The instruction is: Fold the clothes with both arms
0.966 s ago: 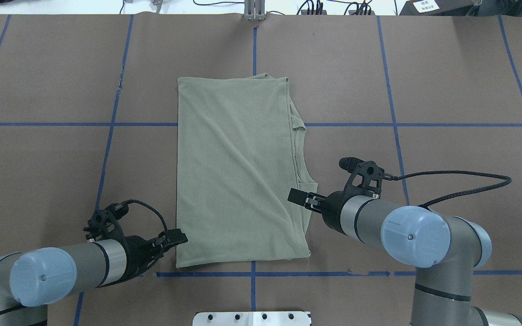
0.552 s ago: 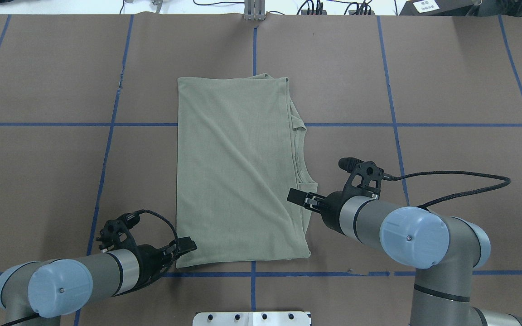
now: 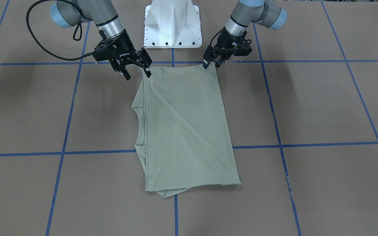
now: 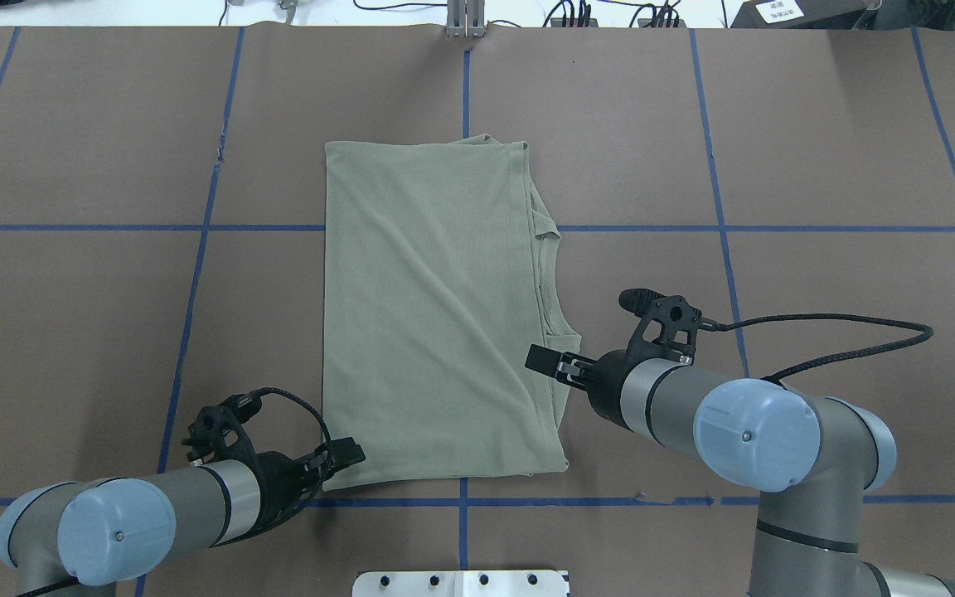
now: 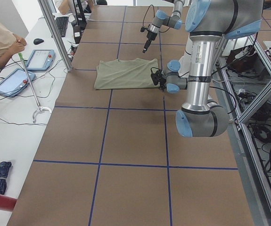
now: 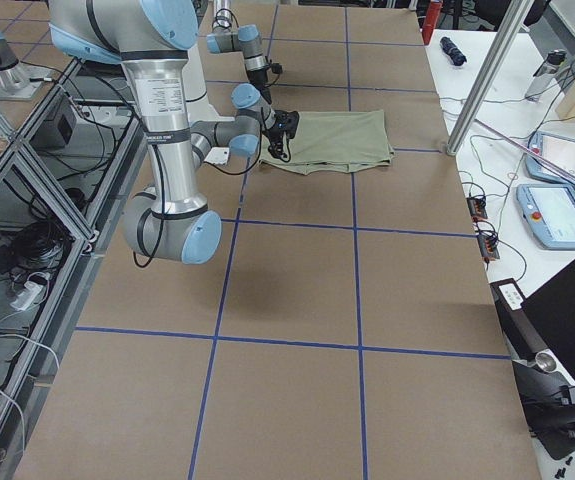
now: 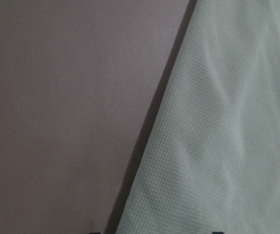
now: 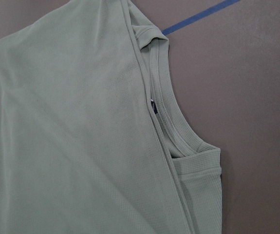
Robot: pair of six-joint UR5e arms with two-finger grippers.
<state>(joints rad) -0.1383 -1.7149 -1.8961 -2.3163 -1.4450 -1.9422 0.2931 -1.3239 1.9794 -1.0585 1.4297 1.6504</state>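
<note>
While right gripper point(image 3: 138, 76) gapes, left gripper point(image 3: 210, 65) meets shirt point(image 3: 185, 127); touching (seemingly).

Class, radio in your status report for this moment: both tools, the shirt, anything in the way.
Left tool open at near corner of shirt. Right tool open above its collar side. Shirt folded, flat on table. No obstruction seen.

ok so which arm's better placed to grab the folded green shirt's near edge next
Left, probably. The left claw sits low and open at the near corner of the sage-green knit shirt, its wrist view filled by the edge. The right claw is open but raised above the collar side.
</note>
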